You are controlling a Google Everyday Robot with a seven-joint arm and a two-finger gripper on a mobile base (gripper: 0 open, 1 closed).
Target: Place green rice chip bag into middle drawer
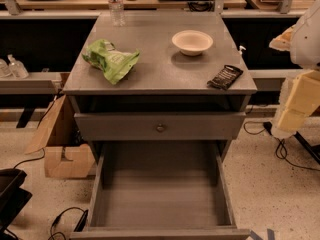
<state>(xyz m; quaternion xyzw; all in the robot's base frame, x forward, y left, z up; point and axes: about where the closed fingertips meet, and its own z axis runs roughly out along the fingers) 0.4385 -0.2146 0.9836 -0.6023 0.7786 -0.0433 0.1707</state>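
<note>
The green rice chip bag (110, 60) is lime green with a paler label patch. It lies crumpled on the left part of the grey cabinet top (160, 74). The middle drawer (160, 194) is pulled out wide below, and its flat grey floor is bare. My gripper (296, 104) shows as pale yellow blocks at the right edge of the view. It is beside the cabinet's right corner, away from the bag and apart from everything on the top.
A white bowl (192, 41) and a small black packet (225, 77) lie on the right of the cabinet top, and a water bottle (116, 4) stands at the back. A shallower drawer front with a round knob (160, 127) sits above the open drawer. A cardboard box (62, 144) and cables (285, 154) lie on the floor.
</note>
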